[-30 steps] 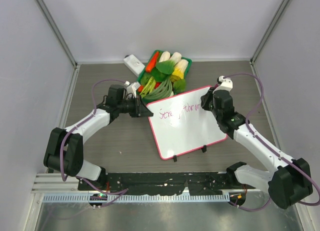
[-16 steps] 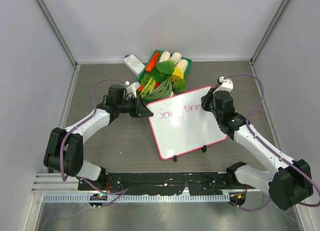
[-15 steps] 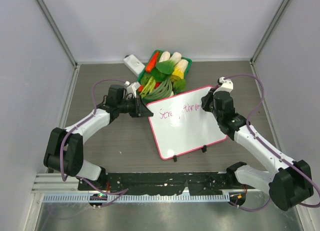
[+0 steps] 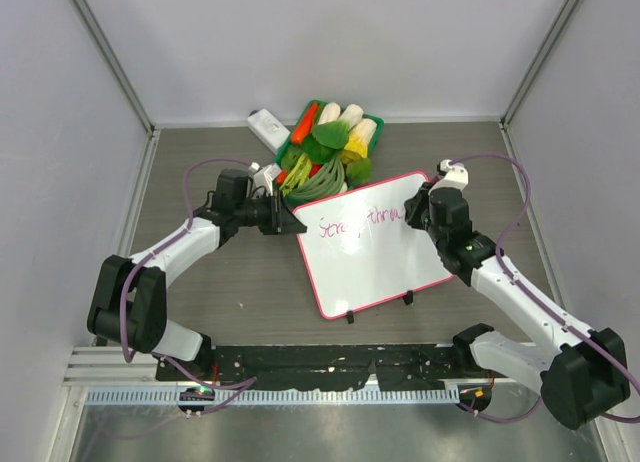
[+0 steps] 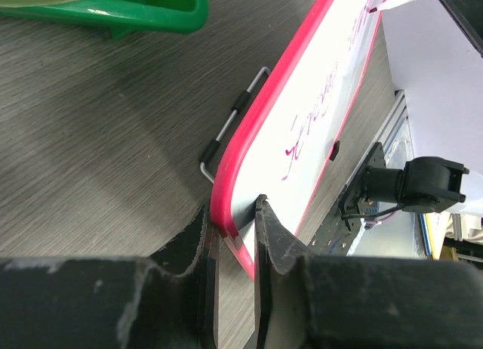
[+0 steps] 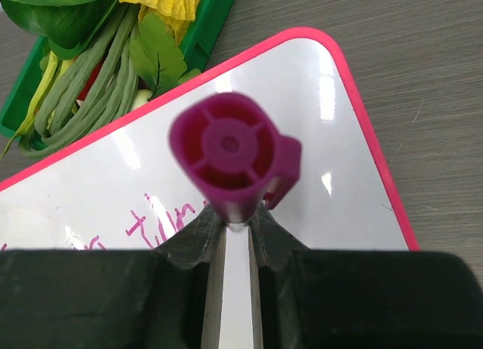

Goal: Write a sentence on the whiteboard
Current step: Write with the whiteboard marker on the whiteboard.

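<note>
The whiteboard (image 4: 372, 257), white with a pink-red rim, lies tilted in the middle of the table. The sentence (image 4: 355, 223) is one line of magenta letters, roughly "Strong throu". My left gripper (image 4: 283, 218) is shut on the whiteboard's left corner (image 5: 235, 227), one finger on each face. My right gripper (image 4: 418, 214) is shut on a magenta marker (image 6: 232, 156), seen end-on, its tip hidden over the board's top right. The letters also show in the right wrist view (image 6: 162, 220) and the left wrist view (image 5: 321, 122).
A green basket (image 4: 330, 142) of toy vegetables stands just behind the whiteboard. A small white block (image 4: 268, 128) lies left of it. A metal wire stand (image 5: 234, 122) sticks out under the board's edge. Grey walls close three sides.
My right gripper has moved a little to the right along the top line with the marker, and the writing has grown by about a letter. The left arm has not moved.
</note>
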`<action>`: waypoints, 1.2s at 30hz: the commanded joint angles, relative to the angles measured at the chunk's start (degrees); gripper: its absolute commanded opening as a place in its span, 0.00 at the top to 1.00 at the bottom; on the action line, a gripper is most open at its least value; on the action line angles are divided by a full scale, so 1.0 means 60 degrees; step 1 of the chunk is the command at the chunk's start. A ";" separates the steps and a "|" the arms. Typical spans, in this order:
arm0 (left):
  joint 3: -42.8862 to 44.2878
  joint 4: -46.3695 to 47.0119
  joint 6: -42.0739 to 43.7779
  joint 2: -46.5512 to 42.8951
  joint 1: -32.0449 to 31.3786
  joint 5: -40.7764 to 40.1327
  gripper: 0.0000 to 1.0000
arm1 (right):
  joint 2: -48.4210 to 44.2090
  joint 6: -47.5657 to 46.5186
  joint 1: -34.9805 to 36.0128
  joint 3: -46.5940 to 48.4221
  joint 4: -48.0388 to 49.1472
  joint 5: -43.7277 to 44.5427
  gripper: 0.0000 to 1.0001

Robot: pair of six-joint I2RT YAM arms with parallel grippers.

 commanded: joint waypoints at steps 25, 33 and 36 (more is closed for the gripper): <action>0.0042 -0.0453 0.1306 0.0207 -0.0213 -0.1500 1.00 | 0.0654 -0.0239 -0.0453 0.0843 0.0507 0.0383 0.99; 0.0071 -0.0468 0.1307 0.0237 -0.0228 -0.1500 1.00 | 0.0640 -0.0298 -0.0453 0.0682 0.0624 -0.0188 0.99; 0.0071 -0.0468 0.1335 0.0236 -0.0228 -0.1486 1.00 | 0.0537 -0.0342 -0.0439 0.0565 0.0479 -0.0306 0.99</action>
